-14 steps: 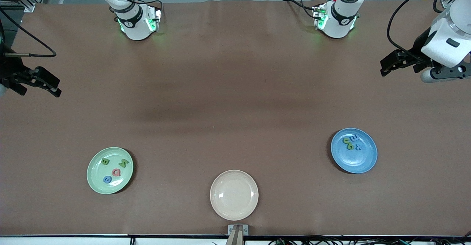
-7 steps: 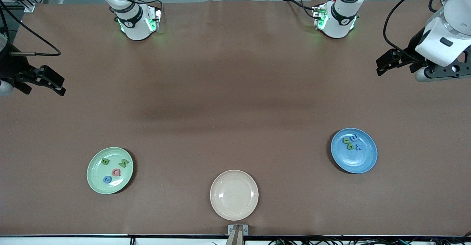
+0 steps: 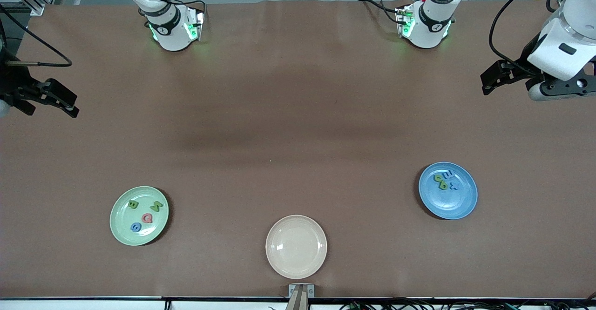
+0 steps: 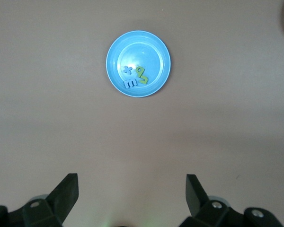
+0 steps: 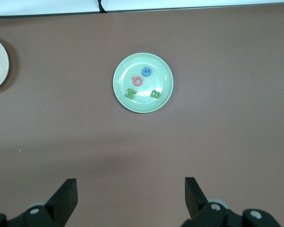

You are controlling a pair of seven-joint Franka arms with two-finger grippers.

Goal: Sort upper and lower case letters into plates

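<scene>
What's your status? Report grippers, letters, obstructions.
Left gripper and right gripper open, empty, at table ends. Letters in green plate and blue plate. Beige plate bare. Nothing obstructing.

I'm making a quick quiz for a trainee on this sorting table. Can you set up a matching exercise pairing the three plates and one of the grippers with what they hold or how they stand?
Column one:
1. green plate
2. blue plate
3. cream plate
4. left gripper

Column two:
A. nothing lies in it
B. jaws open, holding nothing, over bare table
C. holds B, M, Q and a small blue round letter
D. holds a tight cluster of green and blue letters

Pairs: 1-C, 2-D, 3-A, 4-B
</scene>
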